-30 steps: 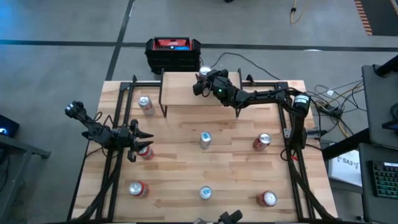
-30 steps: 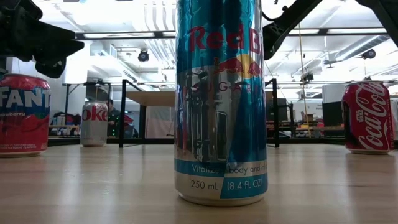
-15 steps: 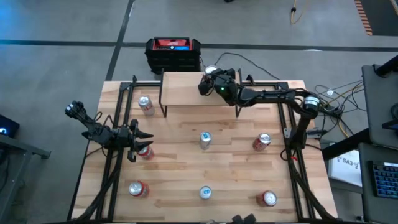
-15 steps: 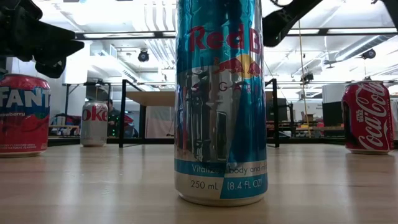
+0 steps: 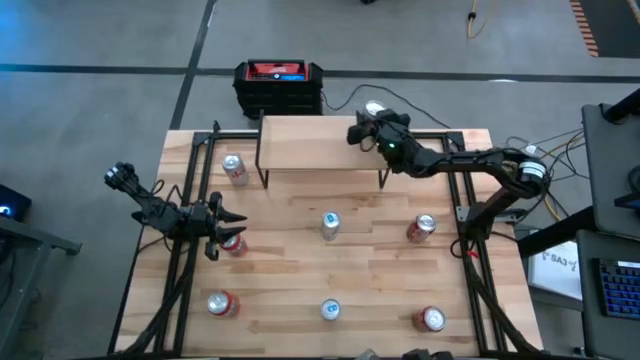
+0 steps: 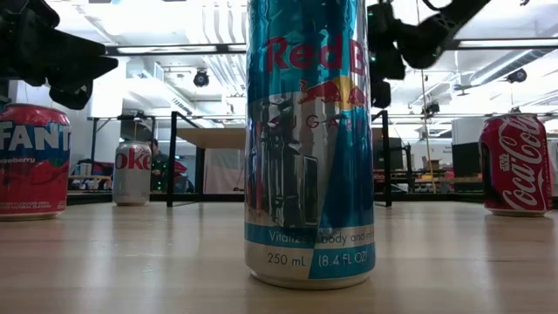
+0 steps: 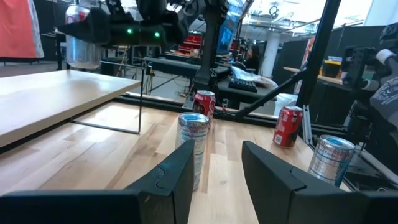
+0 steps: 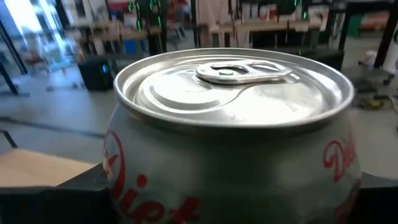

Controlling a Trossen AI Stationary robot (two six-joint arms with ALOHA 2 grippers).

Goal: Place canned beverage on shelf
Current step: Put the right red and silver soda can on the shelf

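Observation:
My right gripper (image 5: 365, 122) is shut on a silver Diet Coke can (image 8: 230, 124), in the air beside the far right corner of the shelf (image 5: 320, 142). The shelf is a light wooden board on thin black legs at the table's far side. The left wrist view shows the can (image 7: 81, 43) higher than the board (image 7: 56, 99). In the low view the tall blue can in front hides it. My left gripper (image 5: 222, 230) waits level at the table's left side, its fingers a little apart with nothing between them, next to a red can (image 5: 233, 243). My right gripper pinches the can's side wall (image 8: 118, 168) between its two fingers, which show as dark shapes at either side below the rim. The fingers come at it level. The can stands upright, tab end up, lifted clear of table and shelf.
Several cans stand about the table: a silver one (image 5: 234, 168) left of the shelf, a blue one (image 5: 330, 224) at the centre, red ones (image 5: 423, 228) (image 5: 432, 319) on the right. A black-and-red box (image 5: 279, 85) sits beyond the far edge. Black frame rails run along both sides.
My right gripper has carried the can toward the table's right edge, from the middle of the shelf board's far edge to beside the board's far right corner. The can has stayed upright in the hold.

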